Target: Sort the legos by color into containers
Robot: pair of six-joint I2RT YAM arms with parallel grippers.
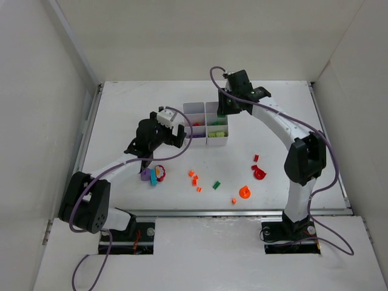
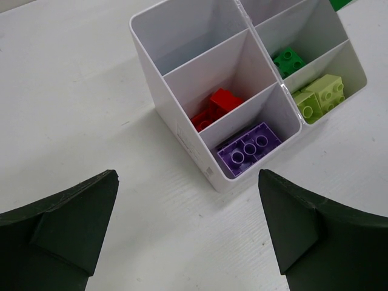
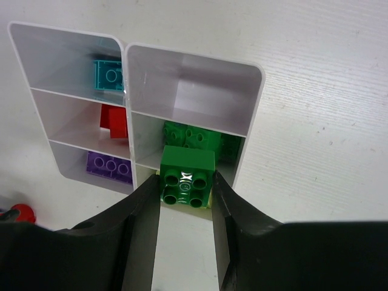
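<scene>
The white six-compartment tray [image 1: 195,110] stands mid-table. My right gripper [image 3: 187,188] hovers over its right column [image 1: 222,111], shut on a dark green brick [image 3: 188,171] just above the compartment holding other dark green bricks [image 3: 195,136]. Other compartments hold a teal brick [image 3: 110,75], a red one [image 3: 113,120], a purple one [image 2: 248,147] and lime green ones [image 2: 321,94]. My left gripper [image 2: 188,224] is open and holds nothing, well over the table just left of the tray [image 1: 180,134]. Loose legos lie in front of the tray: a purple, teal and red cluster [image 1: 153,174], orange bits [image 1: 193,176] and a dark green piece [image 1: 216,184].
An orange round piece [image 1: 244,192] and red pieces [image 1: 259,172] lie front right. White walls enclose the table at the left, back and right. A metal rail [image 1: 218,212] runs along the near edge.
</scene>
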